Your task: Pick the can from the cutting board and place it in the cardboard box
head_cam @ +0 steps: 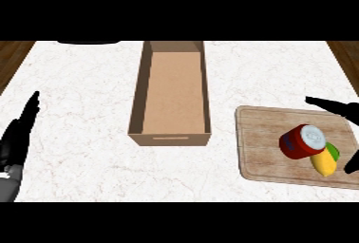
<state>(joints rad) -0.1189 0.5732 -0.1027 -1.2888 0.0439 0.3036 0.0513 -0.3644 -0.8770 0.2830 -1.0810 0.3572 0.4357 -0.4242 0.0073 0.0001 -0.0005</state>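
Note:
A red can (301, 141) with a silver top stands upright on the wooden cutting board (263, 142) at the right. My right hand (338, 107) shows at the right edge, open, with fingers spread above and below the can and apart from it. The long cardboard box (171, 92) stands open in the middle of the counter, nothing inside it. My left hand (20, 130) rests open at the left edge, fingers pointing up.
A yellow and green object (326, 160) lies on the board against the can's lower right side. A dark round item (88, 42) sits at the counter's far edge. Wooden floor shows past the marble counter's left and right sides.

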